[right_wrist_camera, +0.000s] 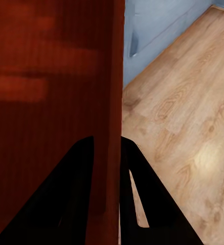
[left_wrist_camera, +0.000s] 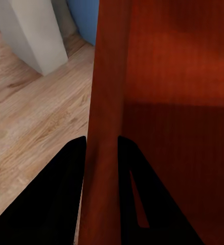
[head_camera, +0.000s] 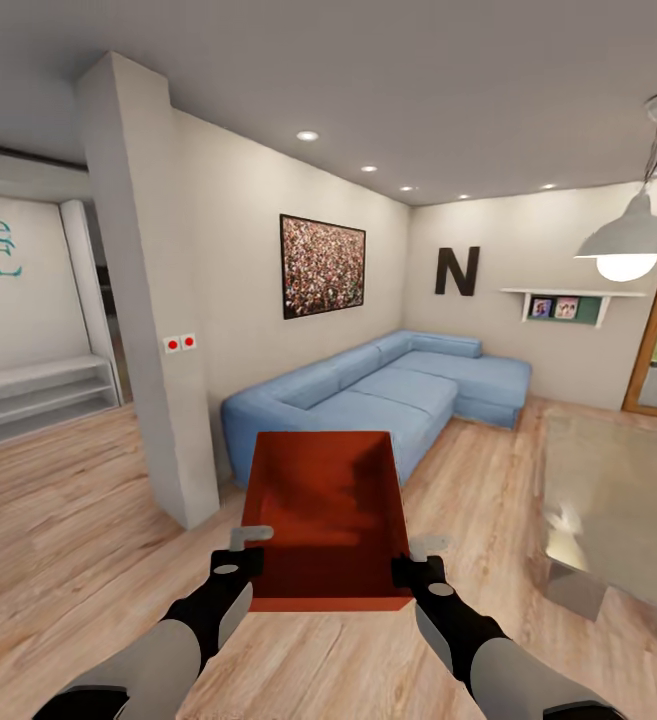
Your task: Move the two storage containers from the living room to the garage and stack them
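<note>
The left gripper (head_camera: pixel 236 556) pinches the left wall of the storage container (head_camera: pixel 326 515), one finger on each side of the thin wall. The right gripper (head_camera: pixel 415 566) clamps the right wall likewise. The orange-red bin hangs between both arms above the wood-plank floor (head_camera: pixel 68 520), near the white pillar (head_camera: pixel 148 300), with the blue sofa (head_camera: pixel 388 385) beyond.
</note>
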{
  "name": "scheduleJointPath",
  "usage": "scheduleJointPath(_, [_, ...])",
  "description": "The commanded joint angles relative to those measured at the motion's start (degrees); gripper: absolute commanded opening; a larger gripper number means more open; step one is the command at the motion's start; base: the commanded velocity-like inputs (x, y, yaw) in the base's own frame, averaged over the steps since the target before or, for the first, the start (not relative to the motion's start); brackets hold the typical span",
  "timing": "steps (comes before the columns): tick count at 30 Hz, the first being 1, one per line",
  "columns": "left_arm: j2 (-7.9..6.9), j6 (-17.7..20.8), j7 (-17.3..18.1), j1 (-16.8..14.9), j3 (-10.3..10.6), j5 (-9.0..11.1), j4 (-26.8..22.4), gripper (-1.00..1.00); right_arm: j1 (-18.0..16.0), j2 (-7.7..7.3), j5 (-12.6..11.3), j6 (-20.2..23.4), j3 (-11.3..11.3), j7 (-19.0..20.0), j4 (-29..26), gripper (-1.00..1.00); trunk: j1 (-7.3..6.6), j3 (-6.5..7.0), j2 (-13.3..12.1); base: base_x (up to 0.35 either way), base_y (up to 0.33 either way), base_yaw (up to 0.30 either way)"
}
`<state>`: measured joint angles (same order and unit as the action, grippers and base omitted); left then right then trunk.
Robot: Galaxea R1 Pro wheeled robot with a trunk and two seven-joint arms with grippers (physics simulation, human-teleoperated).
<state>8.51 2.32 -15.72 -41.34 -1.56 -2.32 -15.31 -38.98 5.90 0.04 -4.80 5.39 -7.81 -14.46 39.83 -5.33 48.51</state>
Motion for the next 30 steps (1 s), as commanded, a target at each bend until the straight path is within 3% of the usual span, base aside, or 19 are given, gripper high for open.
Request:
scheduleJointPath(1, [0.02,0.31,-0.54,-0.05,-2.49,-1.2,-0.16,-1.0,-0.04,-0.01,0.13,-0.12,-0.73,-0.39,-0.04,-1.0,0.01,-0.09,0.08,-0.001,0.0,0.276])
scheduleJointPath(30, [-0.07,0.24,-0.49,-0.05,-2.49,-1.2,-0.16,-1.0,-0.04,-0.01,0.13,-0.14,-0.73,-0.39,-0.04,-1.0,0.01,-0.09,0.08,0.0,0.0,0.276])
